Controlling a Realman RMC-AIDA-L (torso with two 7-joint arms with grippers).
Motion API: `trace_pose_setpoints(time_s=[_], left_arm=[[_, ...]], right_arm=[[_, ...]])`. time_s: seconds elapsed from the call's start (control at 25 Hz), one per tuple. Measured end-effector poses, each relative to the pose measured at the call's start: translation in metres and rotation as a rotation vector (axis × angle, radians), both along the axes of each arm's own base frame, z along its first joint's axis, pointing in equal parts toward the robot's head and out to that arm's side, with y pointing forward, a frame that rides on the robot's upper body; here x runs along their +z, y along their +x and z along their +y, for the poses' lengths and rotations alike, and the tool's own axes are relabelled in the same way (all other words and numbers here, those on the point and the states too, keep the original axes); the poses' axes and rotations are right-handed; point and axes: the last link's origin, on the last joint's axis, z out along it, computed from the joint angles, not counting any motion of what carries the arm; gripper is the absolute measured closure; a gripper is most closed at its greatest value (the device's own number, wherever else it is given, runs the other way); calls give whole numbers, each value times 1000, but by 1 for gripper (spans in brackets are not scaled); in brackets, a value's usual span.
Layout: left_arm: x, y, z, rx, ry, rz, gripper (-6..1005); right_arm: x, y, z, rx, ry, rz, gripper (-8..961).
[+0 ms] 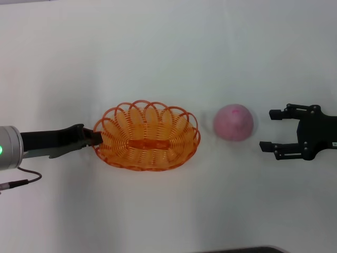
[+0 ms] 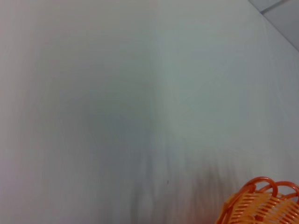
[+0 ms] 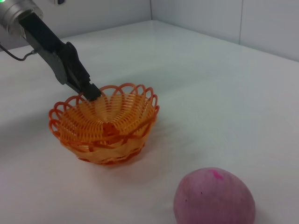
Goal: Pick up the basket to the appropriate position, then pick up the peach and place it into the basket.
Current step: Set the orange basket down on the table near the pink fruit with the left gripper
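Note:
The orange wire basket (image 1: 146, 136) stands on the white table at the centre-left. My left gripper (image 1: 97, 138) is shut on the basket's left rim; the right wrist view shows its fingertips (image 3: 90, 91) pinching the scalloped edge of the basket (image 3: 105, 126). A corner of the basket also shows in the left wrist view (image 2: 261, 205). The pink peach (image 1: 233, 122) lies on the table to the right of the basket, apart from it, and it shows close in the right wrist view (image 3: 214, 198). My right gripper (image 1: 269, 129) is open and empty, just right of the peach.
The white table (image 1: 168, 52) spreads bare behind and in front of the objects. A dark edge (image 1: 237, 250) shows at the bottom of the head view. A cable (image 1: 21, 182) hangs from the left arm.

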Motion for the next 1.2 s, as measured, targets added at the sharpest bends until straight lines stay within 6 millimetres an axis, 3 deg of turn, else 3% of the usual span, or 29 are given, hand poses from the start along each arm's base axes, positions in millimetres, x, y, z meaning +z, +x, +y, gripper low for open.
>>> trace_pose_setpoints(time_s=[1.2], left_arm=[[3,-4,3,30,51,4,947]], right_arm=[[1,1,-1,-4,2,-4,84]])
